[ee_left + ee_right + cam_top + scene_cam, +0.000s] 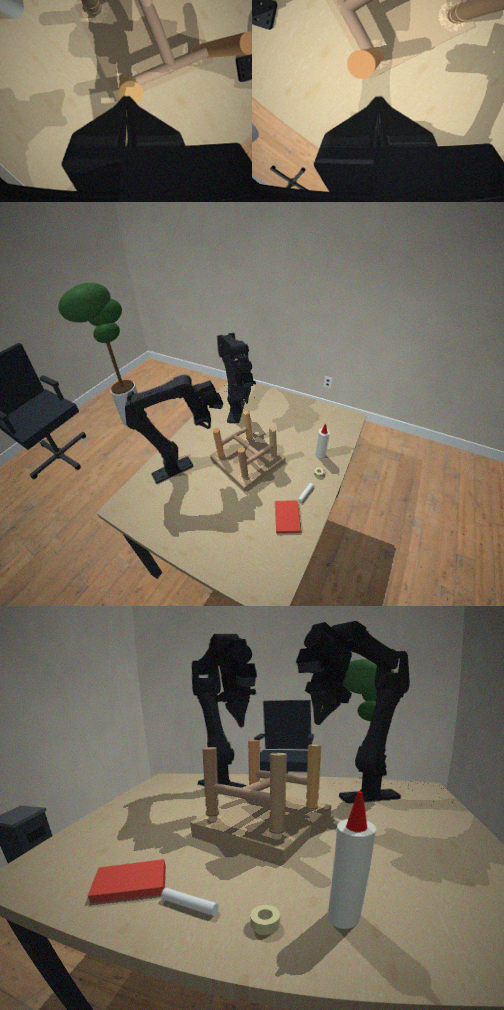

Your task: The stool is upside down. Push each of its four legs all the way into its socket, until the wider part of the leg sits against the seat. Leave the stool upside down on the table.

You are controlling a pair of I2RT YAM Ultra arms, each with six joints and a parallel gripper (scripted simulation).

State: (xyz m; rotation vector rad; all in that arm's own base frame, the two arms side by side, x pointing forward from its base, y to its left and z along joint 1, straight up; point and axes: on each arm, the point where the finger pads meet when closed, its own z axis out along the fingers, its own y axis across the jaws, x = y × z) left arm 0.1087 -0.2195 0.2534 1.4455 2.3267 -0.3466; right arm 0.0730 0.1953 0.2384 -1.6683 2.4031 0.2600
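Note:
The upside-down stool's seat (228, 474) (240, 845) lies on the table, four legs pointing up. The front right leg (278, 793) (273, 444) and front left leg (210, 781) (243, 463) show a narrower part above the seat. The back right leg (314, 776) (247, 425) (130, 92) appears low at the seat; the back left leg (254, 761) (218, 444) (361, 64) has its foot hidden. My left gripper (318, 723) (126, 102) is shut and empty, above the back right leg. My right gripper (242, 725) (206, 424) (378, 102) is shut and empty, above and beside the back left leg.
Stretchers (242, 793) join the legs. A white bottle with a red tip (322, 444) (352, 876), a tape roll (319, 470) (265, 919), a white cylinder (306, 493) (190, 902) and a red block (287, 516) (128, 880) lie or stand on the table's front side.

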